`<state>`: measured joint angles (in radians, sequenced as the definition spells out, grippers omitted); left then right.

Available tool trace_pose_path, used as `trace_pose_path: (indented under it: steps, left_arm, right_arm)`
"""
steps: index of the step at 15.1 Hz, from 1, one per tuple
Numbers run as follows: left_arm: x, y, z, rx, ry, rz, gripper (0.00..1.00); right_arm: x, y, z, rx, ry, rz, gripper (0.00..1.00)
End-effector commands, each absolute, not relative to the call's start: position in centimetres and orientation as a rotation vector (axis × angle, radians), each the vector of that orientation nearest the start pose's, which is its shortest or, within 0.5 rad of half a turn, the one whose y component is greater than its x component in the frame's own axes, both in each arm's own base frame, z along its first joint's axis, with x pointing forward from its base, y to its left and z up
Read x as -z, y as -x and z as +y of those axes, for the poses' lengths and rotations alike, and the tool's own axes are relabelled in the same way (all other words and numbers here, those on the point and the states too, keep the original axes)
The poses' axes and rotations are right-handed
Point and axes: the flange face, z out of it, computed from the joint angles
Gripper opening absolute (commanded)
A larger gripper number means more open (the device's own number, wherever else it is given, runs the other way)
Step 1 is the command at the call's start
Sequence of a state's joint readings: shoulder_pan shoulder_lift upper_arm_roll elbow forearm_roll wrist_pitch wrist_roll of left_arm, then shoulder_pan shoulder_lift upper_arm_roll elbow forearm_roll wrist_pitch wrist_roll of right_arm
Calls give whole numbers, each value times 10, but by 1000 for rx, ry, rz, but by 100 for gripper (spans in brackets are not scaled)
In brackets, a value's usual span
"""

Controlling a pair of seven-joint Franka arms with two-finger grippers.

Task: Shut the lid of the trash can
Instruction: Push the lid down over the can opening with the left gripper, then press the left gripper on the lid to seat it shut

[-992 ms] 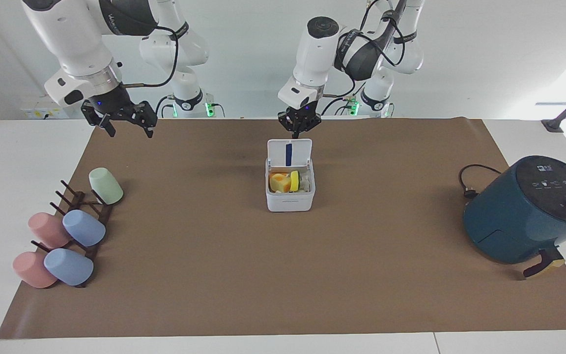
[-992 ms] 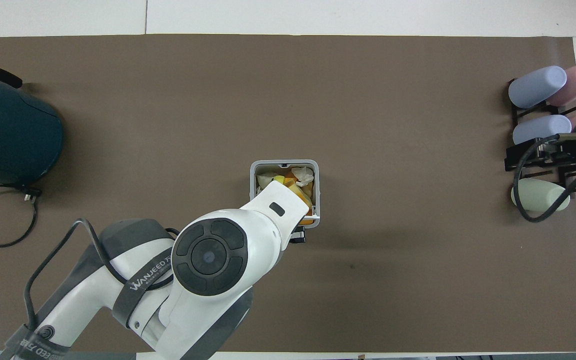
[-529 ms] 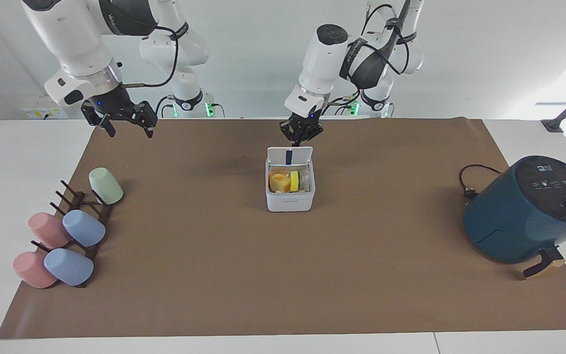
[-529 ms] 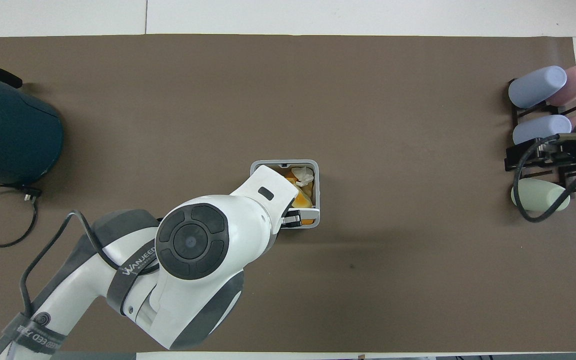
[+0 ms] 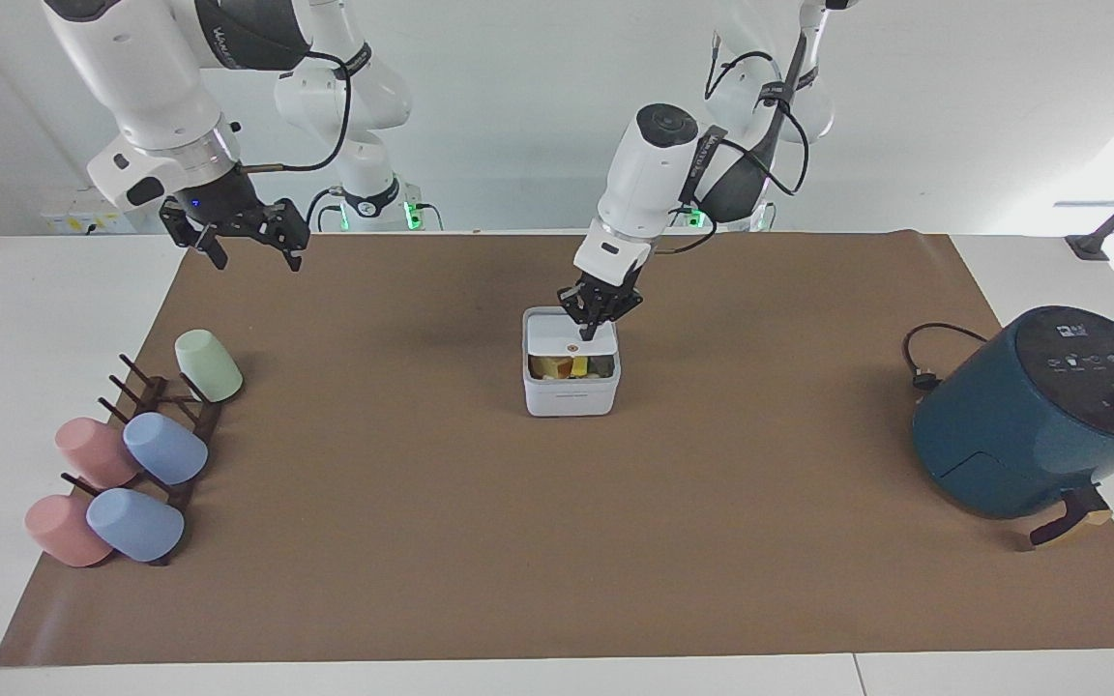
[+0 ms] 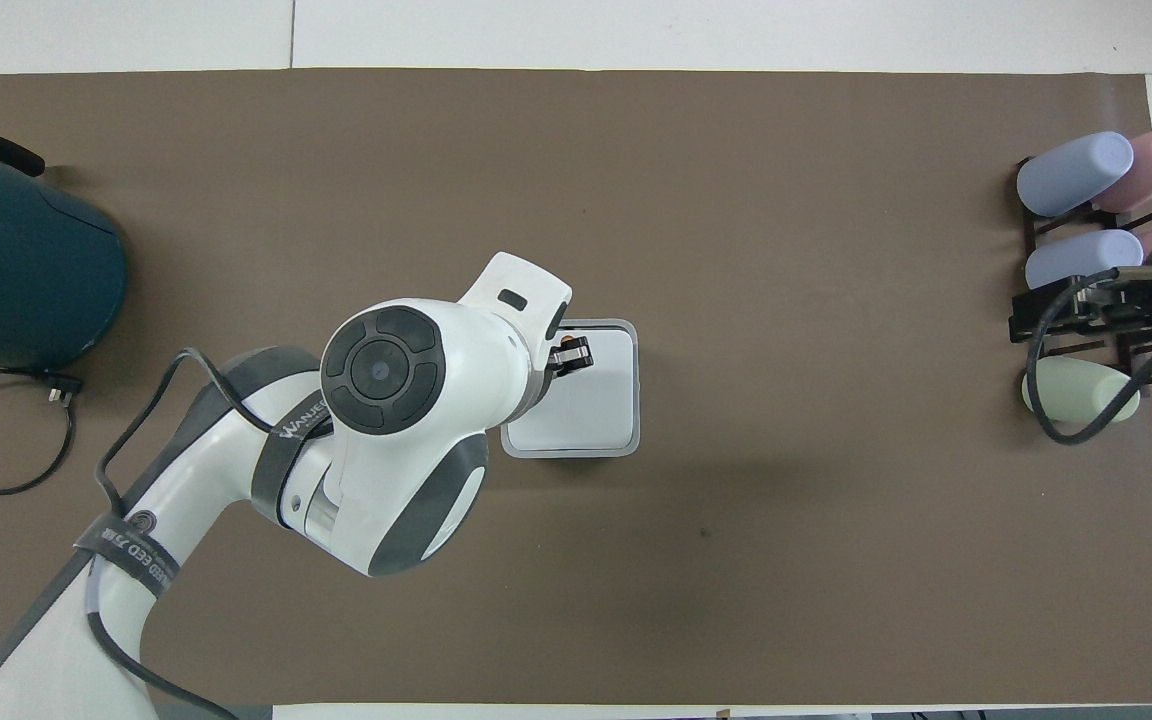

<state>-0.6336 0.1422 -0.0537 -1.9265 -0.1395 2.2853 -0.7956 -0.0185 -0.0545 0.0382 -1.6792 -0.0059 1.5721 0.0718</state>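
Observation:
The small white trash can (image 5: 571,391) stands in the middle of the brown mat. Its lid (image 5: 569,337) is tipped down over the opening with its orange-ringed dot facing up. A narrow gap under the lid's front edge still shows yellow and orange contents (image 5: 565,366). My left gripper (image 5: 595,330) is shut and its tips press on the lid's top, toward the edge farther from the robots. In the overhead view the lid (image 6: 596,400) covers the can and the left gripper (image 6: 572,353) is over it. My right gripper (image 5: 255,257) is open and waits above the mat's end.
A dark teal air fryer (image 5: 1031,416) with a black cable (image 5: 934,353) stands at the left arm's end. A dark rack (image 5: 165,435) with several pastel cups lies at the right arm's end, below the right gripper in the overhead view (image 6: 1086,300).
The lid has swung from upright down onto the can, pushed by my left gripper, which moved away from the robots and lower. The right arm has not moved.

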Motion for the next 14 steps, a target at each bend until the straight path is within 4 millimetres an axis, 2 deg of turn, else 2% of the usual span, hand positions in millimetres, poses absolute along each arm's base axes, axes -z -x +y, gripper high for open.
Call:
trace_pose_path:
  steps: [1,6,14]
  left_arm:
    - [-425,-485,-392,134,3375,-371,0]
    - [-411,-488,-395,133,3373,-377,0]
    - [-407,-495,-402,155,3383,-414,0]
  right_arm:
    - [-604,-536,7,-91,3152,68,100]
    - [-604,-536,7,-91,3152,68,100]
    - [-604,-536,7,-91,3152,68,100]
